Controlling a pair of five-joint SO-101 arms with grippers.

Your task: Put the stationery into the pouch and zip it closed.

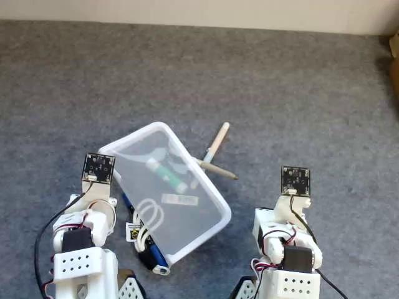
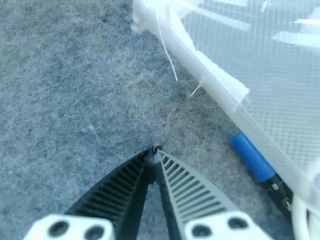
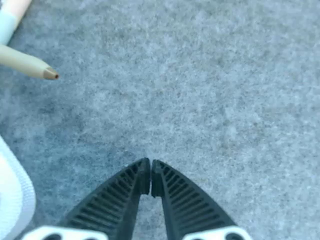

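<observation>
A translucent white pouch point(image 1: 165, 187) lies tilted on the grey carpet between my two arms, with a green and white marker point(image 1: 167, 174) showing through it. A blue marker point(image 1: 153, 254) and a looped white cord point(image 1: 149, 215) lie at the pouch's near left edge. A beige pencil point(image 1: 218, 168) and a pale pen point(image 1: 216, 142) cross at its far right edge. My left gripper point(image 2: 155, 150) is shut and empty over the carpet, beside the pouch point(image 2: 260, 65) and the blue marker point(image 2: 252, 157). My right gripper point(image 3: 150, 162) is shut and empty, short of the pencil tip point(image 3: 22, 64).
The left arm point(image 1: 93, 205) stands at the near left of the pouch and the right arm point(image 1: 290, 237) at the near right. A pouch corner point(image 3: 12, 200) lies close beside the right gripper. Grey carpet point(image 1: 299, 93) stretches beyond.
</observation>
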